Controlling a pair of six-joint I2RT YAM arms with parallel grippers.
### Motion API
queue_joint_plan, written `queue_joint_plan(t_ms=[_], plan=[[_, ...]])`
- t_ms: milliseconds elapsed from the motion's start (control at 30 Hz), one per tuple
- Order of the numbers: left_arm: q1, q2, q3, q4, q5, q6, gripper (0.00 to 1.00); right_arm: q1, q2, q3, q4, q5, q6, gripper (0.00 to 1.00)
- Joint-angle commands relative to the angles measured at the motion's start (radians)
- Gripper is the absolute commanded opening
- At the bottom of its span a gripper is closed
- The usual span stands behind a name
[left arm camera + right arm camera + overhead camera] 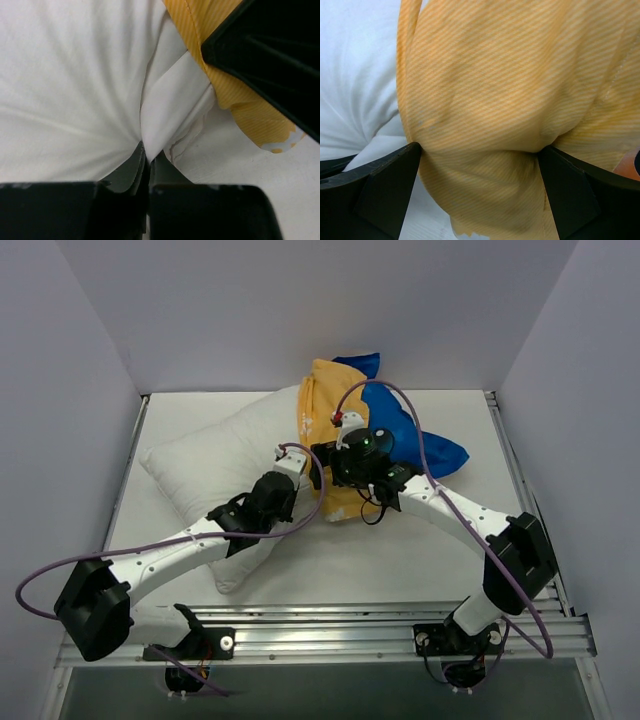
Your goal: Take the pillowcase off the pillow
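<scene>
Notably, left wrist alone shows left gripper [147, 159] pinching pillow [75, 75].

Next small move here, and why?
Probably close the right gripper: its jaws stand open astride a bunch of the orange-yellow fabric pillowcase, while the left gripper is pinched shut on the plump white fabric pillow, anchoring it for a pull.

Left wrist view: my left pincer [148, 160] is clamped tight on a fold of the white pillow [75, 90]. The orange-yellow striped pillowcase [250, 115] sits upper right with a big black part [270, 55] over it. There's bare white surface [250, 200] bottom right.
</scene>
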State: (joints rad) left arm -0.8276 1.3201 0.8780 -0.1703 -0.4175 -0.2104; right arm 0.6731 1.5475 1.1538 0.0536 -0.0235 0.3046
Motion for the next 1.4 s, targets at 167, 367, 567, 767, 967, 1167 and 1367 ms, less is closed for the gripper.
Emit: queue_joint_plan(t_ms=[167, 367, 567, 767, 967, 1167, 1367], plan=[[0.008, -0.085, 0.038, -0.122, 0.043, -0.061, 0.02, 0.042, 0.100, 0.015, -0.003, 0.224, 0.019, 0.71], [0.024, -0.176, 0.116, -0.277, -0.015, -0.058, 0.02, -0.064, 0.129, 0.040, -0.104, 0.408, 0.082, 0.00], [0.149, -0.278, 0.154, -0.444, -0.035, -0.090, 0.02, -0.310, 0.111, 0.104, -0.179, 0.453, 0.143, 0.00], [0.297, -0.401, 0.176, -0.580, -0.040, -0.084, 0.02, -0.553, 0.088, 0.214, -0.213, 0.399, 0.209, 0.00], [0.381, -0.478, 0.206, -0.662, -0.079, -0.054, 0.02, -0.744, 0.094, 0.300, -0.216, 0.312, 0.222, 0.00], [0.406, -0.489, 0.236, -0.673, -0.125, -0.050, 0.02, -0.787, 0.114, 0.406, -0.242, 0.252, 0.186, 0.00], [0.415, -0.427, 0.265, -0.646, -0.124, -0.064, 0.02, -0.785, 0.166, 0.596, -0.225, 0.116, 0.116, 0.00]])
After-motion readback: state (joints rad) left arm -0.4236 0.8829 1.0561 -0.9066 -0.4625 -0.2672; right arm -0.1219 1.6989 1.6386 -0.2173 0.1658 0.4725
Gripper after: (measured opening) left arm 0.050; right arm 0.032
